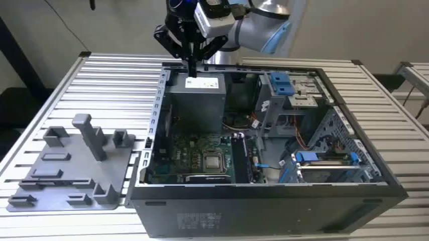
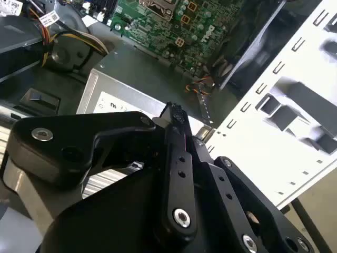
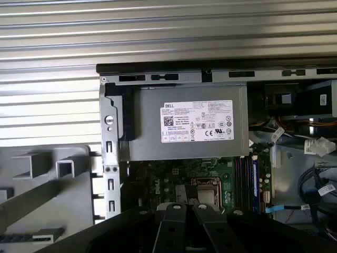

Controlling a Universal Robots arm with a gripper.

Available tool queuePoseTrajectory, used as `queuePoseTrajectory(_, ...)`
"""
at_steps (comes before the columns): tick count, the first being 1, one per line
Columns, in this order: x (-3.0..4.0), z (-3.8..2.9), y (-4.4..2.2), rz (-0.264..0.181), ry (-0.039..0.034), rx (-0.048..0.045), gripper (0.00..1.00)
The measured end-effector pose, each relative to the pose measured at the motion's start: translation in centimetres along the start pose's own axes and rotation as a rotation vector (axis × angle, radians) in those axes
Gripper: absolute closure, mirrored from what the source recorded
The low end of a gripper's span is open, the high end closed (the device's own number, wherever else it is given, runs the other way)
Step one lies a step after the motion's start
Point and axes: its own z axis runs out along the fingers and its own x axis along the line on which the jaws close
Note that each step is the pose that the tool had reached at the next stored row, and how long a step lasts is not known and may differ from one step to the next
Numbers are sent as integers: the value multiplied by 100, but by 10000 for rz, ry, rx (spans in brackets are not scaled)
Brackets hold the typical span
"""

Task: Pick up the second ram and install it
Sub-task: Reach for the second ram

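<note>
My gripper [image 1: 192, 73] hangs above the far end of the open computer case [image 1: 154, 130], over the grey power supply [image 1: 196, 98]. Its black fingers point down and are shut, with nothing visible between them. In the second wrist view the gripper [image 2: 174, 112] closes to a narrow tip over the power supply [image 2: 131, 100]. In the first wrist view the gripper [image 3: 185, 208] sits over the green motherboard [image 3: 168, 182]. The long memory slots [image 1: 244, 158] lie beside the processor socket [image 1: 213, 161]. The second ram is in the long slot of the grey holder plate.
A grey plastic holder plate [image 1: 67, 175] with upright posts lies on the slatted table [image 1: 107, 80] at the exterior view's left of the case. A drive cage with blue clips [image 1: 285, 85] and loose cables [image 1: 258, 123] stand in the case's other half.
</note>
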Motion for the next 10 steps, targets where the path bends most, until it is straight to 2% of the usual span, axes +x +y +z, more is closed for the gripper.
queuePoseTrajectory(10, 0, 0, 0, 0, 1, -2, 89)
